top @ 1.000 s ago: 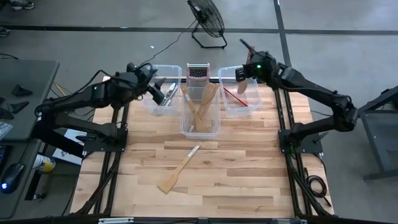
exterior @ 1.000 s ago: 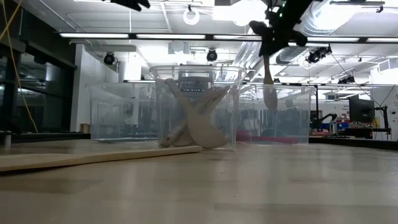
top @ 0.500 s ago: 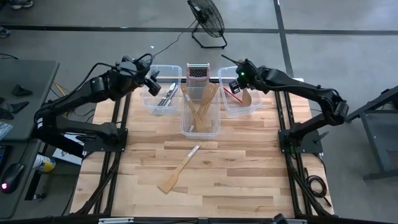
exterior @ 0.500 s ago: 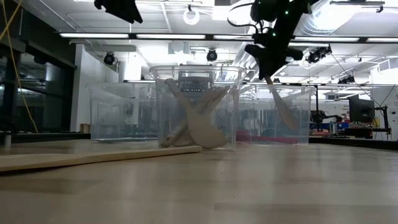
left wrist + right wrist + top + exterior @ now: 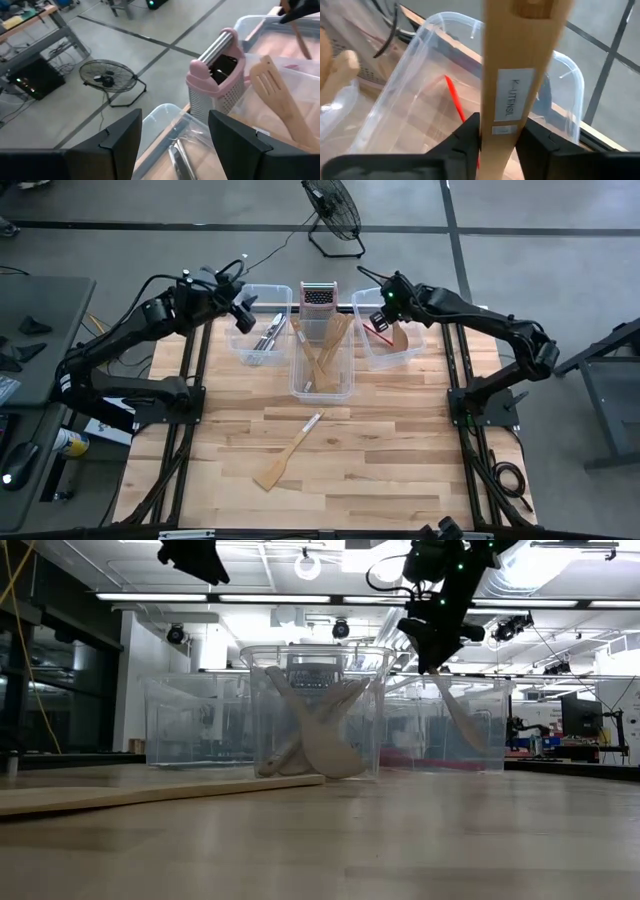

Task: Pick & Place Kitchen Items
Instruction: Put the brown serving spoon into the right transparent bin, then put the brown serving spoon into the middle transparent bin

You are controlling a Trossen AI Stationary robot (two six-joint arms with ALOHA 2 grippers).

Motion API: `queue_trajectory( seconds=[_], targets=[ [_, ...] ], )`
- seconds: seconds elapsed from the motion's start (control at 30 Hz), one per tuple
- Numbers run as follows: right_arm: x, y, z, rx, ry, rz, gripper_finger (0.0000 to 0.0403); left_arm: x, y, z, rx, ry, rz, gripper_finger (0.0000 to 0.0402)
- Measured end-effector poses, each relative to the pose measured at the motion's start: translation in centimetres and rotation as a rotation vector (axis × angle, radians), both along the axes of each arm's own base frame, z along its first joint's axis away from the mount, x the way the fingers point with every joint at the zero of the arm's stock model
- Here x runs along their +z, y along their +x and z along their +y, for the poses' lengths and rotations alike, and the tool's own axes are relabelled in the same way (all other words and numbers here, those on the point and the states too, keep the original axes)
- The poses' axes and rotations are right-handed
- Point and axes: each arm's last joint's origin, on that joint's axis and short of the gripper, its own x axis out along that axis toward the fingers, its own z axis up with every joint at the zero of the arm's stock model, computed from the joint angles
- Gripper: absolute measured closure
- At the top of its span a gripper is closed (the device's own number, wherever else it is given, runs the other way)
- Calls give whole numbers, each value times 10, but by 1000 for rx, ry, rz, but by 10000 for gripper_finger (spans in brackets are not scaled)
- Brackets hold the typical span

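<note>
In right bin, wooden spoon slants head-down.

Worktop: pale wooden planks.
Far edge: three clear bins, grater.
Middle: wooden spatula.

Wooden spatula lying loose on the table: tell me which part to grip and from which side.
Grip the wooden spatula on its slim handle, near the middle, coming straight down from above. It lies flat and diagonal, blade toward the table's near edge, so set the fingers across the handle. The table around it is bare.
</note>
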Motion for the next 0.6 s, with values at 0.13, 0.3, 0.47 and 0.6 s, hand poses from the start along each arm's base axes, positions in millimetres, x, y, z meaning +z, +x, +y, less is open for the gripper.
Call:
queue_trajectory(
  seconds=[0.13, 0.3, 0.47, 0.6],
  targets=[
    [0, 0, 0, -2, -2, 2, 241, 0, 0, -1, -18, -8, -1, 177],
    [0, 0, 0, 15, -3, 8, 191, -1, 0, -1, -25, -14, -3, 177],
    [6, -2, 2, 23, -25, -15, 179, -1, 0, -1, -17, -48, -32, 177],
    [16, -6, 2, 34, -39, -84, 177, -4, 0, -2, -24, -72, -21, 177]
  ],
)
